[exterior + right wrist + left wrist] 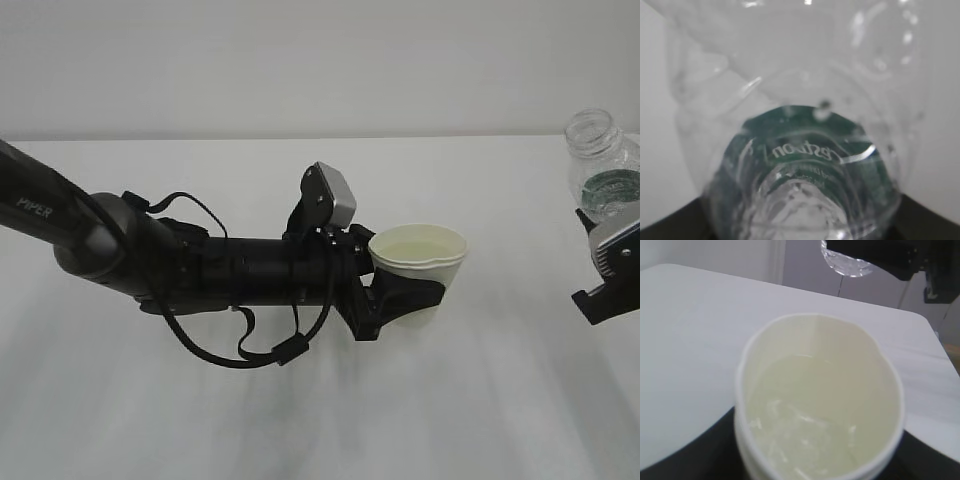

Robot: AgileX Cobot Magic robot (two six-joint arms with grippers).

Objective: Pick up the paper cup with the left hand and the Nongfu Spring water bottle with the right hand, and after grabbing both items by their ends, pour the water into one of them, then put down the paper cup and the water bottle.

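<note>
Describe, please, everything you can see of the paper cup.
The paper cup is small, white and tapered, with a rolled rim slightly squeezed out of round. Its cream-tinted inside holds a little clear water. It stands upright above the white table, clamped at its lower half by the left arm's black fingers.

Bright, even diffuse light, faint soft shadows on the table point(300, 430), both wrist views blurred close-up

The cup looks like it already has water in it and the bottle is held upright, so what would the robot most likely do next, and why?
Probably lower the paper cup onto the table. The left hand holds it aloft with water inside, while the right hand keeps the bottle upright and apart, so pouring seems finished.
</note>
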